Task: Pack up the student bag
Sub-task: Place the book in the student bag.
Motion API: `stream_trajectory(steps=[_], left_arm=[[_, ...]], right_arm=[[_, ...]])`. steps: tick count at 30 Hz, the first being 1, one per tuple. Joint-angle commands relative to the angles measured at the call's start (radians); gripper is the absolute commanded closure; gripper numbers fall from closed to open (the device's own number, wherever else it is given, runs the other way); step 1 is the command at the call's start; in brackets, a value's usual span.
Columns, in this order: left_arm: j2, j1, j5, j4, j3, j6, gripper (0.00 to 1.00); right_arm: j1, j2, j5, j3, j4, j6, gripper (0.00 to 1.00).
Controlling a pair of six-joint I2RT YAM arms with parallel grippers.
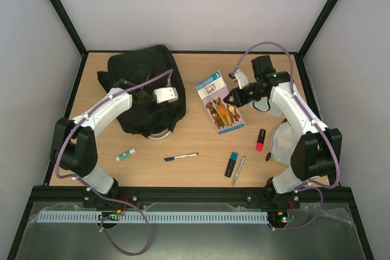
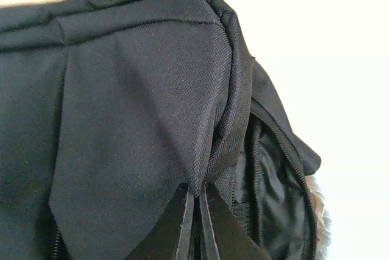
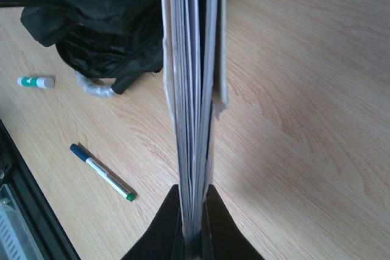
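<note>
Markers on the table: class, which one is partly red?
The red marker nearest the book, black at its other end. The blue marker, nearer the arm bases, shows only blue and black.

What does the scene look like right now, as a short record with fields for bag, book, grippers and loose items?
bag: black backpack, far left, zip open near the grip
book: dog picture book, centre right
left gripper: shut on bag fabric
right gripper: shut on book edge
loose items: glue stick, white pen, highlighter, silver pen, red marker
</note>
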Motion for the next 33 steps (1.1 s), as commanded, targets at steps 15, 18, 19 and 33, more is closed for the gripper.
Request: stream_trajectory(steps=[15,18,19,33], left_arm=[[0.144,-0.007,0.259,-0.028,0.384,-0.314,0.98],[0.195,-0.007,0.306,-0.017,0.435,-0.396,0.98],[0.210,-0.007,0.317,-0.014,0.455,-0.417,0.98],[0.332,-0.002,0.347,-0.040,0.594,-0.439,0.98]], right_arm=[[-0.002,0.010,-0.234,0.128,-0.158,0.071,0.99],[-0.003,0.038,-0.272,0.163,-0.229,0.040,0.99],[-0.002,0.048,-0.286,0.170,-0.253,0.033,0.99],[-0.001,0.017,-0.376,-0.026,-0.286,0.080,0.99]])
